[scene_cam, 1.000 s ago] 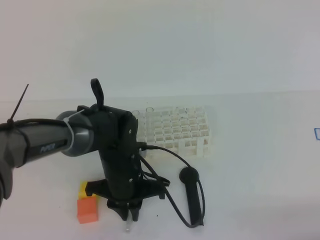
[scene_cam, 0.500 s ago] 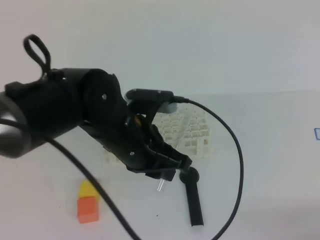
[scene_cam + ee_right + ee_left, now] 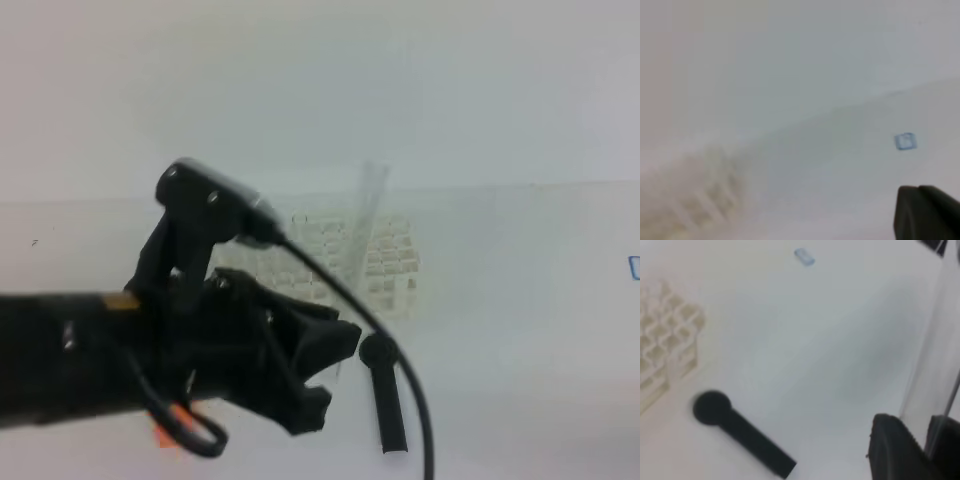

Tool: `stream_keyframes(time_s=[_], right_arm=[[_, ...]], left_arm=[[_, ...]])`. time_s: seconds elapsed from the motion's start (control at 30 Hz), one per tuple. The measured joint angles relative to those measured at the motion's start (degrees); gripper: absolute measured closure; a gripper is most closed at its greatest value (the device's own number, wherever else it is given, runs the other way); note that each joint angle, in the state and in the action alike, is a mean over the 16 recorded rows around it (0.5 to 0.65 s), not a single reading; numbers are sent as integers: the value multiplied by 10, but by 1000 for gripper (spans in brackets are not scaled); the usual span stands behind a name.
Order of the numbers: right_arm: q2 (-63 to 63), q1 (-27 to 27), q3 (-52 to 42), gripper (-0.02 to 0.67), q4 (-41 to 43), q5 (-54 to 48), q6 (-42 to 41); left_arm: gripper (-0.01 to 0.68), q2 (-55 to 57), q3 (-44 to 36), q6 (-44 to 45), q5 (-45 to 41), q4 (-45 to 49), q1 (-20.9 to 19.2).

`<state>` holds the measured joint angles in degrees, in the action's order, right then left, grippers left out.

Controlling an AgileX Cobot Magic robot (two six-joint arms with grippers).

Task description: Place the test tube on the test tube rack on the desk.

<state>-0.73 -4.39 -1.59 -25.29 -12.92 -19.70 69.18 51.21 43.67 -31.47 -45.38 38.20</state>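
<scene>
The test tube (image 3: 364, 215) is a thin clear tube held nearly upright above the desk (image 3: 520, 330), with its open rim at the top. My left gripper (image 3: 325, 375) is shut on its lower part. The left wrist view shows the tube (image 3: 940, 340) rising from between the two dark fingers of that gripper (image 3: 922, 450). Just behind the tube stands the white test tube rack (image 3: 385, 258), which also shows at the left edge of the left wrist view (image 3: 660, 350). My right gripper (image 3: 925, 212) appears only in its own blurred view, shut and empty.
A black round-headed tool (image 3: 385, 400) lies on the desk right of my left gripper and in front of the rack. An orange block (image 3: 163, 432) peeks out under my left arm. A small blue mark (image 3: 905, 141) sits far right on the desk.
My left arm has lifted off the desk by the orange block and swung up and to the right. The tube has risen with it and now stands upright before the rack.
</scene>
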Motion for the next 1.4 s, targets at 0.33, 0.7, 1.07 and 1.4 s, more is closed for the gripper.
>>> stream_keyframes(time_s=[0.33,0.7,1.07,1.4], right_arm=[[0,0,1,650,-266,21,-24],[9,19,82,650,-370,-66,-251],[113,138,169,650,-388,-89,-407],[190,199,182,650,-504,-62,-496]], left_arm=[[562,-81,-179,484,51,-408,0],[562,-84,-219,622,-3,-506,0],[562,-84,-219,582,-14,-506,0],[562,-84,-219,605,-51,-506,-33]])
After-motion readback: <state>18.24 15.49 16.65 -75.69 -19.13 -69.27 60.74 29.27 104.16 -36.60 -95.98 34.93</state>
